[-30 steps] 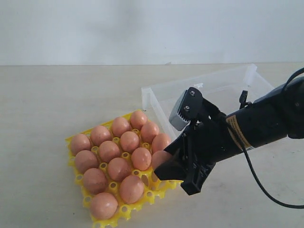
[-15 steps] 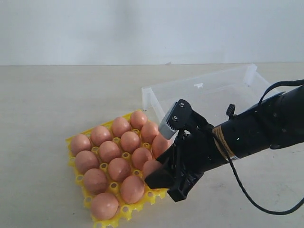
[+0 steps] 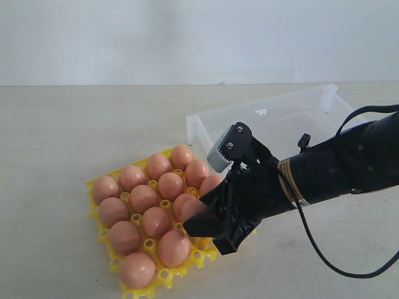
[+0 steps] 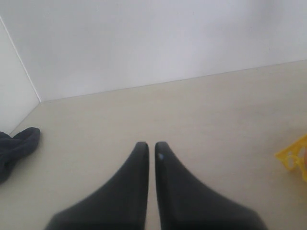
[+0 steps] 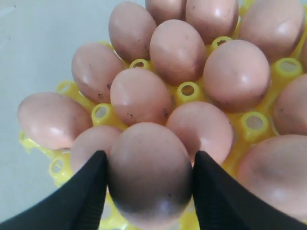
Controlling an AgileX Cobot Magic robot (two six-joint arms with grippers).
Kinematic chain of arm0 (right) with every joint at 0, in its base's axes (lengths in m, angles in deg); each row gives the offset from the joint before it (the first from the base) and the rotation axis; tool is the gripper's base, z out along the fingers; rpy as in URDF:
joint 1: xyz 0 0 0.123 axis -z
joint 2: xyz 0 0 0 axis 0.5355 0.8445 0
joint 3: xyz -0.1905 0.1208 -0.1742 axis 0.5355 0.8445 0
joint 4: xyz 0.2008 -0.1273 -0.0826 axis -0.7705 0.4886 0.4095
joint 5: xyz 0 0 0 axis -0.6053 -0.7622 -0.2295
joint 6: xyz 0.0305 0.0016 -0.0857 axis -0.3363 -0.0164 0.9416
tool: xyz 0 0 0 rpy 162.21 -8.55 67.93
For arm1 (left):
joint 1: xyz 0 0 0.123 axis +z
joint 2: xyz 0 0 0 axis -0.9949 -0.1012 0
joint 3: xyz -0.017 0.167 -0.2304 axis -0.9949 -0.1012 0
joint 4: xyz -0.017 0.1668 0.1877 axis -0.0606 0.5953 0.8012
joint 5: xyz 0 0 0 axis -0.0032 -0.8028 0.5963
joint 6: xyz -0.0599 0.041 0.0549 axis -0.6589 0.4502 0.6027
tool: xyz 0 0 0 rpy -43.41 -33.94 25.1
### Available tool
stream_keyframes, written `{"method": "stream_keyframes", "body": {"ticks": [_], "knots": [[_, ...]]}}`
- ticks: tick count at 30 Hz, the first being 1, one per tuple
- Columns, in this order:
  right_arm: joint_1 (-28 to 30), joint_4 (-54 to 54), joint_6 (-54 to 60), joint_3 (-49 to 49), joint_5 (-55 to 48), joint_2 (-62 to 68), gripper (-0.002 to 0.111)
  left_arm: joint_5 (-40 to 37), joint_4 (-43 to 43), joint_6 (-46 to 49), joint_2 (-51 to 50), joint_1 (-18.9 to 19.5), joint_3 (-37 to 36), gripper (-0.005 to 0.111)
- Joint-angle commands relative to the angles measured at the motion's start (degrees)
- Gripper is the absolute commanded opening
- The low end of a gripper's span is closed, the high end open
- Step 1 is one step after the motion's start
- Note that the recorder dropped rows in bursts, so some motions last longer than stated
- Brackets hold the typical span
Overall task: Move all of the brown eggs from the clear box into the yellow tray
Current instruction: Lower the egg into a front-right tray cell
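Note:
Several brown eggs [image 3: 143, 198] fill the cups of the yellow tray [image 3: 165, 275]. My right gripper [image 3: 198, 219] is shut on one more brown egg [image 5: 149, 175], held between its black fingers [image 5: 86, 194] just above the tray's right side, over other eggs [image 5: 139, 96]. The clear box [image 3: 262, 106] lies behind the arm; no egg shows in its visible part, and the arm hides the rest. My left gripper [image 4: 147, 146] is shut on nothing over bare table, with a corner of the yellow tray [image 4: 293, 159] off to one side.
A dark cloth-like object [image 4: 17, 146] lies near the wall corner in the left wrist view. The right arm's black cable [image 3: 324, 252] trails over the table to the right of the tray. A pale wall stands behind the table.
My right gripper has carried the egg leftward from the tray's right edge to above the eggs in the tray. The tray and box have not moved.

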Motion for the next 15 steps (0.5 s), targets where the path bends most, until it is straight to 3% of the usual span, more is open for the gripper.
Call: {"method": "stream_keyframes", "body": {"ticks": [1,2,4,15], "knots": [[-0.11,0.39,0.33,0.18,1.08,-0.07,0.043,0.09,-0.11,-0.18,0.18,-0.27,-0.2,0.004],[-0.11,0.39,0.33,0.18,1.08,-0.07,0.051,0.09,-0.11,-0.18,0.18,-0.27,-0.2,0.004],[-0.11,0.39,0.33,0.18,1.08,-0.07,0.056,0.09,-0.11,-0.18,0.18,-0.27,-0.2,0.004],[-0.11,-0.9,-0.33,0.18,2.02,-0.29,0.055,0.09,-0.11,-0.18,0.18,-0.27,-0.2,0.004]]}}
